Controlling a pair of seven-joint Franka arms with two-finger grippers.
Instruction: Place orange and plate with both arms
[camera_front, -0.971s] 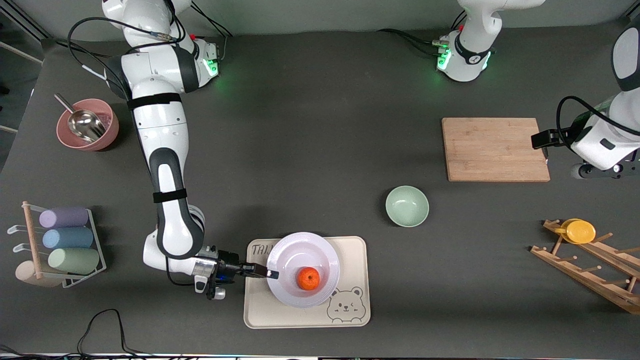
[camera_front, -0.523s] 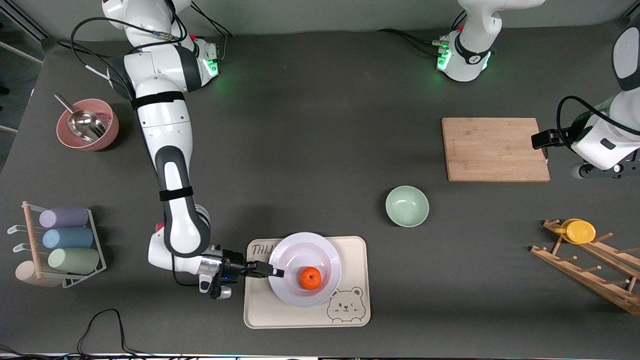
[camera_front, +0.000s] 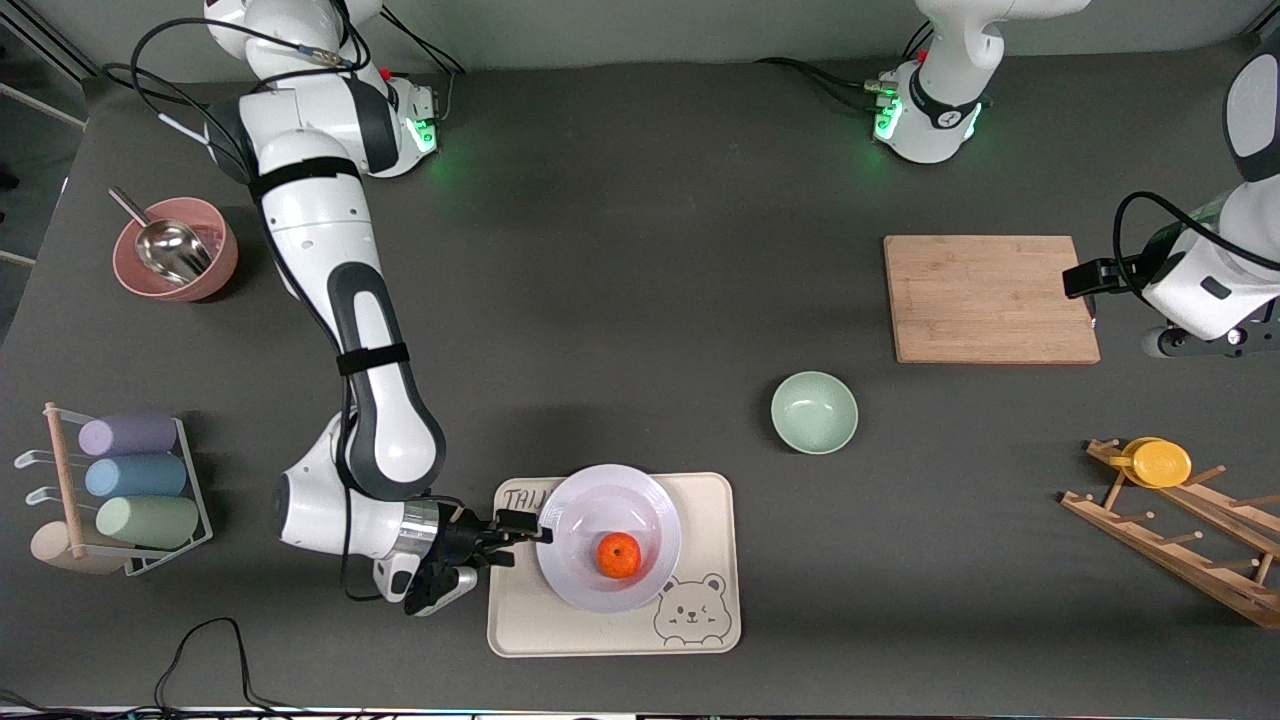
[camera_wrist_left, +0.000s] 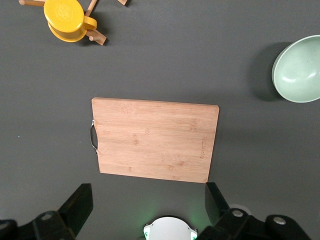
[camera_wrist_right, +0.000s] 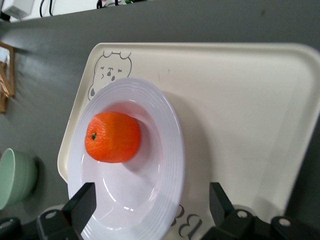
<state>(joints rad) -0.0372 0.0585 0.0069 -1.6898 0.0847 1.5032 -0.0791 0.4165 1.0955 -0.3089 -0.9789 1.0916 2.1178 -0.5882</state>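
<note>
The white plate sits on the beige bear tray, and the orange lies in the plate's well. My right gripper is open at the plate's rim on the side toward the right arm's end of the table, fingers spread and holding nothing. In the right wrist view the open gripper straddles the plate rim, with the orange in the plate and the tray under it. My left gripper waits open and empty, high beside the cutting board; its open fingers show in the left wrist view.
A pale green bowl stands between the tray and a wooden cutting board. A yellow cup hangs on a wooden rack at the left arm's end. A pink bowl with a metal scoop and a rack of pastel cups stand at the right arm's end.
My right gripper was shut on the plate's rim; it has now let go, opened and drawn back slightly. The plate and orange stay on the tray. The left arm has not moved.
</note>
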